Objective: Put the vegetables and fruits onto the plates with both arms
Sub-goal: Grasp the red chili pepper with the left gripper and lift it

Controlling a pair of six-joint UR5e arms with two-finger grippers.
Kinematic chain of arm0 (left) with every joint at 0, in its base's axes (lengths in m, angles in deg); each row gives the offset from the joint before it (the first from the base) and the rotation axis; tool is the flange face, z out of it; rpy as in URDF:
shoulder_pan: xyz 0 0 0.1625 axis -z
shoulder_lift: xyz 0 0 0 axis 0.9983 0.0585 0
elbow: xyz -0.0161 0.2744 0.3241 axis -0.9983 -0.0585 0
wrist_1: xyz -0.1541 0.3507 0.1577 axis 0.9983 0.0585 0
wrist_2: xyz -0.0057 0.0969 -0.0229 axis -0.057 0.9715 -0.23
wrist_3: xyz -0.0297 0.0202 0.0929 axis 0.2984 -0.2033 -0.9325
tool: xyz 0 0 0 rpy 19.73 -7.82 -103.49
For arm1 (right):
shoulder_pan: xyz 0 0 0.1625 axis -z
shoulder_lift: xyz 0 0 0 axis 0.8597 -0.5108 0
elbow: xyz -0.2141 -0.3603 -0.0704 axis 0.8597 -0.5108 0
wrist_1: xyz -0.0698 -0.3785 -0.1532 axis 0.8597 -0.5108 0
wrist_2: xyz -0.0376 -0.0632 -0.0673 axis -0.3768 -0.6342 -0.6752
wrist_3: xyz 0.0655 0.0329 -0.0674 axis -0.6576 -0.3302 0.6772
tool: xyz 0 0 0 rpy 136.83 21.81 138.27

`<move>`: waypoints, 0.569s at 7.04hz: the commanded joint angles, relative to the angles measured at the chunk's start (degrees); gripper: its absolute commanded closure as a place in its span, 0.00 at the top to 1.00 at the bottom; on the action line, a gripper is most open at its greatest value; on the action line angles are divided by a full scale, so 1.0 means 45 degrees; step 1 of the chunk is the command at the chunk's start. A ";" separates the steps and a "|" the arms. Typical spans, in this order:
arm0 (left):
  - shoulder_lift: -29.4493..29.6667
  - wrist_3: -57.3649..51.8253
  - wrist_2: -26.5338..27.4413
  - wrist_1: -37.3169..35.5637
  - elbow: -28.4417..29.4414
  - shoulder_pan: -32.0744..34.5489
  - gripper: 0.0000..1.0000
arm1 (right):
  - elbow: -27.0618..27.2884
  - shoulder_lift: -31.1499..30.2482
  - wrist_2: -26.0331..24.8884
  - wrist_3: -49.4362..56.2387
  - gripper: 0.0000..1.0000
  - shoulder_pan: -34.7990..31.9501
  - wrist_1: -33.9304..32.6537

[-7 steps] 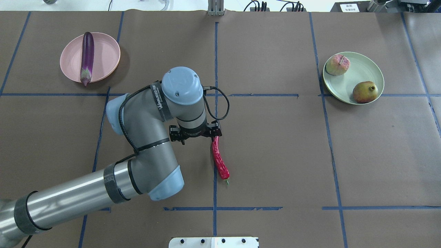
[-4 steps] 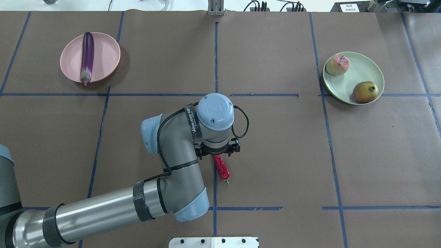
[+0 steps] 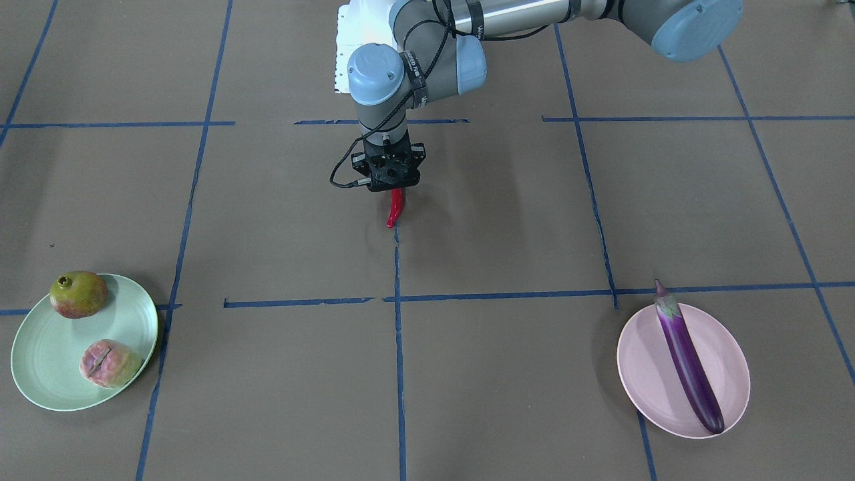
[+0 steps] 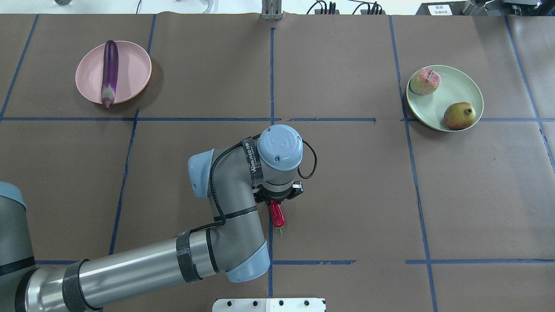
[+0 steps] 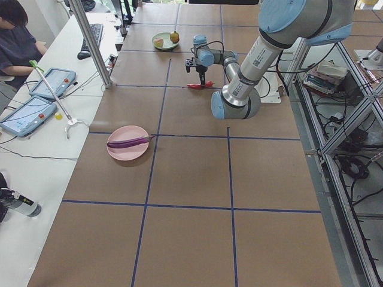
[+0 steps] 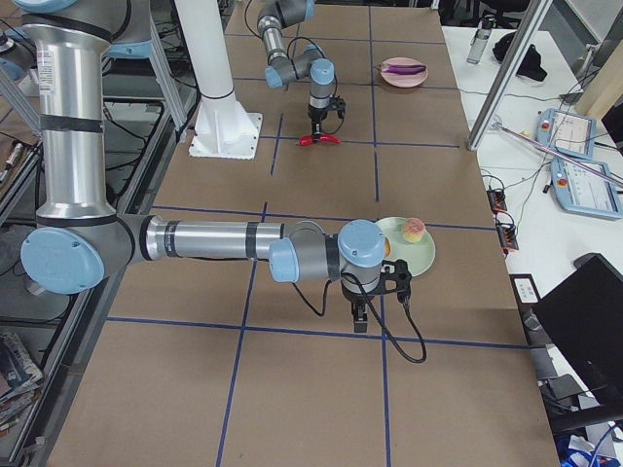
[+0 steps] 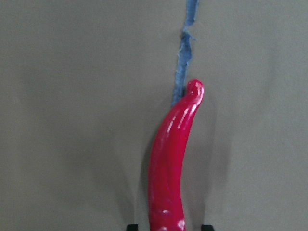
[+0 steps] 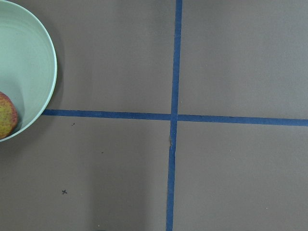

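overhead exterior shows the brown-papered table (image 4: 347,195), gridded with blue tape (image 4: 271,78). the left arm (image 4: 130,271) reaches across it from the near left, elbow folded and wrist turned straight down over the centre line. the right arm (image 6: 204,240) shows only in the exterior right view, stretched low along the table with its wrist pointing down just beside the green plate (image 4: 464,84), probably held clear so the left can work. whether the right gripper (image 6: 362,313) is spread or closed i cannot tell. the green plate holds the peach (image 4: 424,81) and the pomegranate (image 4: 458,115), apart near opposite rims, so the fruit half looks done. the pink plate (image 4: 134,65), far left, carries the eggplant (image 4: 109,69) laid across it, stem cap at the rim nearer the robot. that leaves the chili pepper (image 4: 277,215), lying on the bare paper along the centre tape, well apart from both plates. the left gripper (image 7: 169,227) stands over its mid-length. in the left wrist view the fingertips (image 7: 132,227) sit either side with a gap each, spread and not yet pinching. a vertical approach likely suits so low and thin a thing.
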 commanded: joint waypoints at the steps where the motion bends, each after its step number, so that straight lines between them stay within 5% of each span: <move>1: -0.0240 -0.0115 0.0011 -0.0006 -0.0148 0.0276 0.05 | -0.0007 0.0000 0.0018 0.0000 1.00 0.0000 0.0000; 4: -0.0980 -0.1575 -0.0125 0.0091 -0.0715 0.3062 0.05 | -0.0046 -0.0019 0.0018 0.0000 1.00 0.0020 0.0000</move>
